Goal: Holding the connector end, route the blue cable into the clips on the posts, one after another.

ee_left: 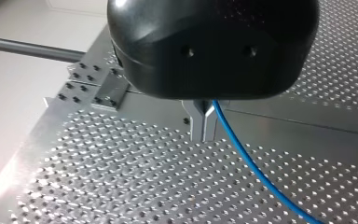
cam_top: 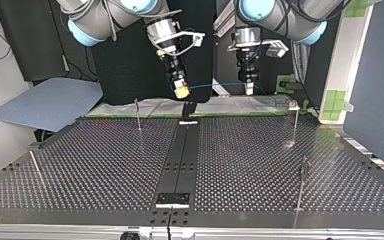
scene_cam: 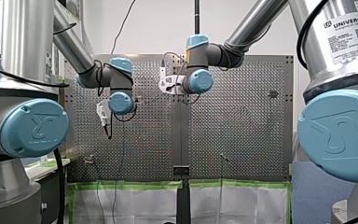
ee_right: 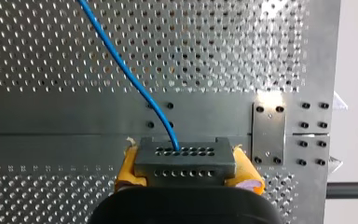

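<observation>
My right gripper (ee_right: 185, 173) is shut with its yellow pads on a grey connector block (ee_right: 184, 156). The blue cable (ee_right: 121, 60) leaves the block's face and runs ahead over the perforated table. In the top view the right gripper (cam_top: 181, 90) hangs over the far middle of the table, and the blue cable (cam_top: 215, 86) stretches across to my left gripper (cam_top: 248, 88). The left gripper's metal fingers (ee_left: 204, 130) are shut on the blue cable (ee_left: 256, 168), which trails away beneath them. Both grippers hang above the table. In the front view the left gripper (scene_cam: 104, 115) and right gripper (scene_cam: 166, 82) are small.
Thin posts stand on the perforated table (cam_top: 105, 165): one far left (cam_top: 138, 114), one far right (cam_top: 295, 122), one near right (cam_top: 303, 184), one near left (cam_top: 35, 168). A dark centre strip (cam_top: 180, 160) divides the table. A grey pad (cam_top: 50, 102) lies off the far left corner.
</observation>
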